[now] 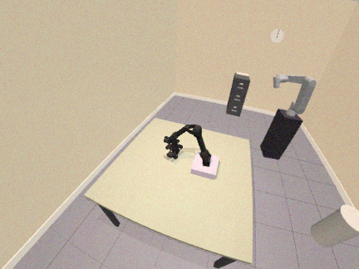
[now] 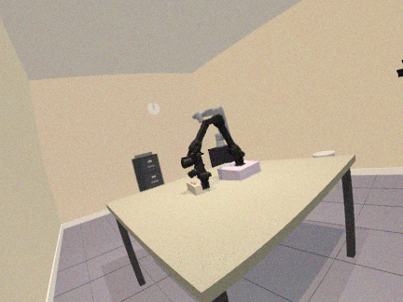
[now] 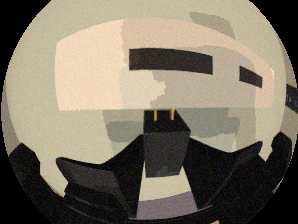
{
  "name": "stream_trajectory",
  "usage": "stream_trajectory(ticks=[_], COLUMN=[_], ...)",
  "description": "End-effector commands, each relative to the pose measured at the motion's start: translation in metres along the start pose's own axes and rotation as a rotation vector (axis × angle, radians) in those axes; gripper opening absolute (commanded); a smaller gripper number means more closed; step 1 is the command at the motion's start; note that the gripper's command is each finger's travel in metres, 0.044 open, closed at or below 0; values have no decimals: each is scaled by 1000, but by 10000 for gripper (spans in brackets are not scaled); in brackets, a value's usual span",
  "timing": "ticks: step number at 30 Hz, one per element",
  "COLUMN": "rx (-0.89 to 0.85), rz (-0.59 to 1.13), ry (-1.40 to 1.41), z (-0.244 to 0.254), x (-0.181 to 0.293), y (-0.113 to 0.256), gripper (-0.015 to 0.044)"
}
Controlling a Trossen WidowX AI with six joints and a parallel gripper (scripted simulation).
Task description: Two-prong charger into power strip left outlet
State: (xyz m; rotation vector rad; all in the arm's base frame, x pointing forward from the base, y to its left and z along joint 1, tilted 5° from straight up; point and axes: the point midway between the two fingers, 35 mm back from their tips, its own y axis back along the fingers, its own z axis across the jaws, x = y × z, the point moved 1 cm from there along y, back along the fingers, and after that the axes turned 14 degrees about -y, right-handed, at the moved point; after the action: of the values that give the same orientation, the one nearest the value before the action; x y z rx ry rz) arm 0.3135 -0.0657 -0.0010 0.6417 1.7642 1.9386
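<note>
The charger [image 3: 162, 155] is a dark block with two brass prongs [image 3: 155, 115], seen in the wrist view. My gripper [image 3: 160, 137] [image 2: 205, 185] [image 1: 173, 155] is shut on its sides, low over the table. The prongs point at the near edge of the power strip [image 3: 90, 75] [image 2: 194, 188], a pale block with one long and one short dark patch on the face in view. The prong tips are cut off from sight at that edge, a little left of its middle. The charger's body is outside the strip. Outlet slots cannot be made out, nor whether the tips are in one.
The arm stands on a pale pink box [image 1: 199, 169] [image 2: 240, 172] on the cream table [image 1: 166, 199] [image 2: 210, 233], a short way from the strip. Away from the table are a dark filing cabinet [image 1: 238, 95] [image 2: 148, 172] and a grey arm [image 1: 307, 93] on a black pedestal [image 1: 280, 134].
</note>
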Motion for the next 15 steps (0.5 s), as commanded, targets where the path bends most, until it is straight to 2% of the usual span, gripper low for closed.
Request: stream_trajectory(ticks=[1,15], rx=[-3,-3], rz=[6,5], ry=[4,5], z=[1,1], x=[0,-4], y=[-1,0], gripper=[0,0])
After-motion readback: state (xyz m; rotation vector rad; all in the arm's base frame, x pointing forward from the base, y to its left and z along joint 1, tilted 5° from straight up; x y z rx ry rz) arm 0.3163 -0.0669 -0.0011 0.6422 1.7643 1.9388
